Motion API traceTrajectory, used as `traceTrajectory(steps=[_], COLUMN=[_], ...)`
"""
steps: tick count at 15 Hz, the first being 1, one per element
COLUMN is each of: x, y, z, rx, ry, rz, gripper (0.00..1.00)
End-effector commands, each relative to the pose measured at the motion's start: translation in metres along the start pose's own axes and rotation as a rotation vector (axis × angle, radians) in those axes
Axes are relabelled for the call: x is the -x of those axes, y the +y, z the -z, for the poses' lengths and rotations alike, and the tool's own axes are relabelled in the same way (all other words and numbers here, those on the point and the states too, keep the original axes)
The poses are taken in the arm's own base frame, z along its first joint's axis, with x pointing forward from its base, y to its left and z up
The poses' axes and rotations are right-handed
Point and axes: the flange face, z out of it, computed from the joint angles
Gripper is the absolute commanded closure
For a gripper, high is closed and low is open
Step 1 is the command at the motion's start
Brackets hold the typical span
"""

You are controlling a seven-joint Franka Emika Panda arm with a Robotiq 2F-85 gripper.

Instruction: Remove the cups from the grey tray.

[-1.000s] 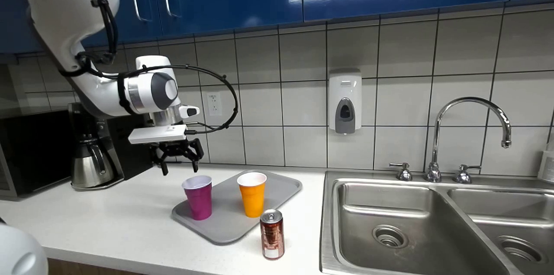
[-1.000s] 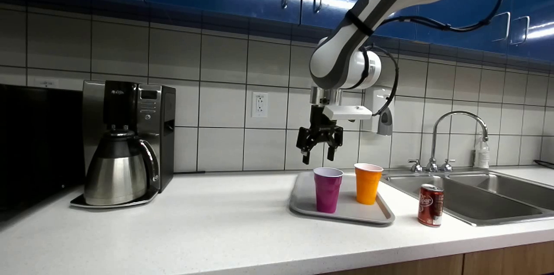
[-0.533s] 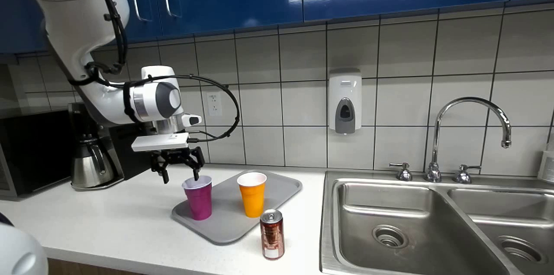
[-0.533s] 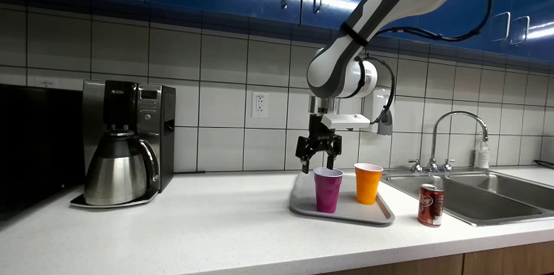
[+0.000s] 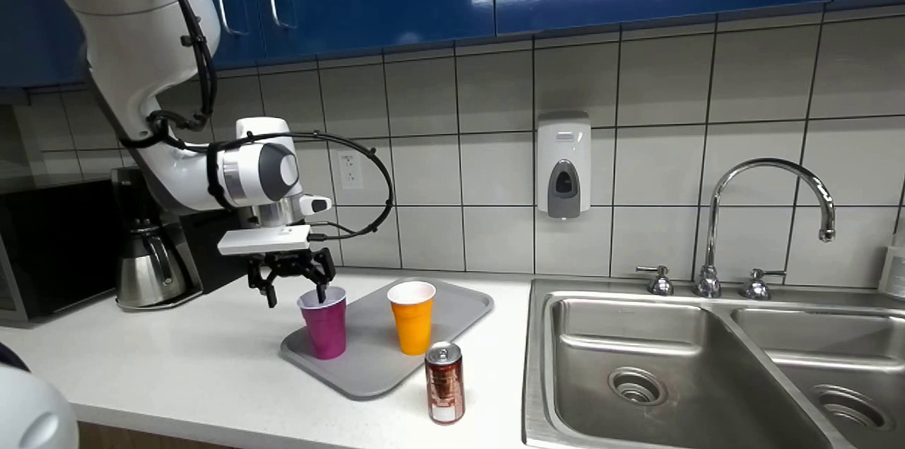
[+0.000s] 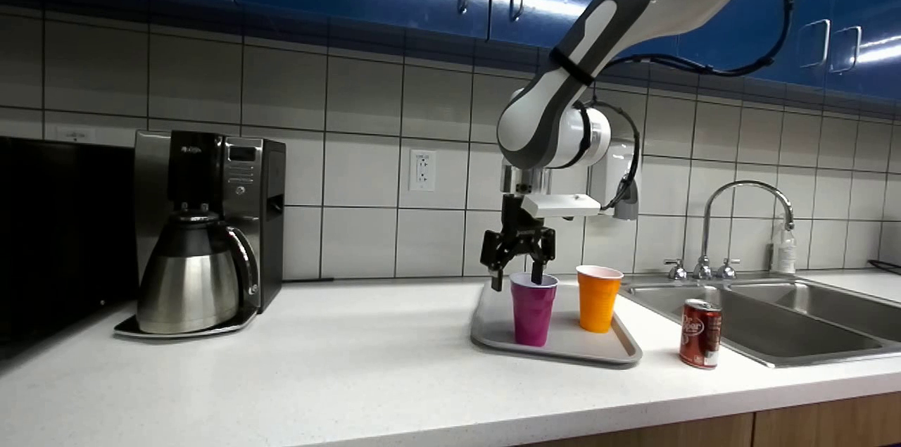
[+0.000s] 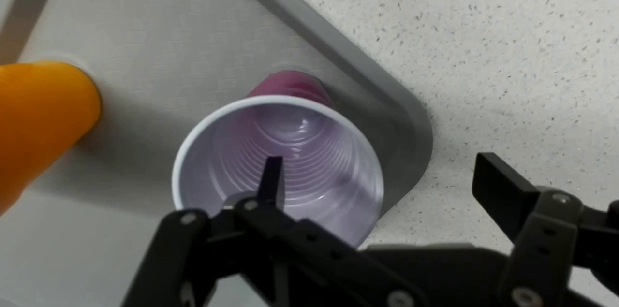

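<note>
The magenta-purple cup stands upright near one corner of the grey tray in both exterior views (image 5: 327, 336) (image 6: 533, 317); the wrist view looks into its pale inside (image 7: 300, 176). The orange cup (image 5: 412, 325) (image 6: 598, 305) stands upright on the tray (image 5: 371, 371) (image 6: 486, 324) beside it, and is partly cut off in the wrist view (image 7: 38, 118). My gripper (image 5: 297, 299) (image 6: 517, 283) (image 7: 380, 167) is open, pointing down. One fingertip is just inside the magenta cup's mouth; the other hangs outside the cup, over the counter. The cup's rim lies between them.
A reddish-brown can (image 5: 445, 392) (image 6: 700, 338) stands beside the tray, toward the steel sink (image 5: 535, 350). A coffee maker with a carafe (image 5: 150, 269) (image 6: 190, 278) stands on the counter. A tiled wall with a soap dispenser (image 5: 563, 166) is behind.
My gripper has come down, staying open. One fingertip has gone from above the magenta cup to inside its mouth. The cups, tray and can have not moved.
</note>
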Motion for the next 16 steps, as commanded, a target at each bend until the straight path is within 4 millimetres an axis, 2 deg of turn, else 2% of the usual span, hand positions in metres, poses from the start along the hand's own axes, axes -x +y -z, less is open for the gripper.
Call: traceTrajectory(steps=[1,4,5,7,15,16], x=[-0.0061,-0.0058,-0.0057,-0.0052,-0.0039,-0.0036], y=[0.0021,0.0027,0.0028,0.0031,0.0040,0.0039], z=[-0.0018,-0.0058,-0.0070,-0.0090,-0.0069,-0.0061], rx=[-0.012,-0.011,-0.011,-0.011,-0.010,-0.010], ry=[-0.009,-0.016,-0.019,-0.023,-0.022,-0.021], rz=[0.009,0.009,0.010,0.012,0.009,0.009], gripper=[0.00,0.00,0.25,0.34,0.97,1.00])
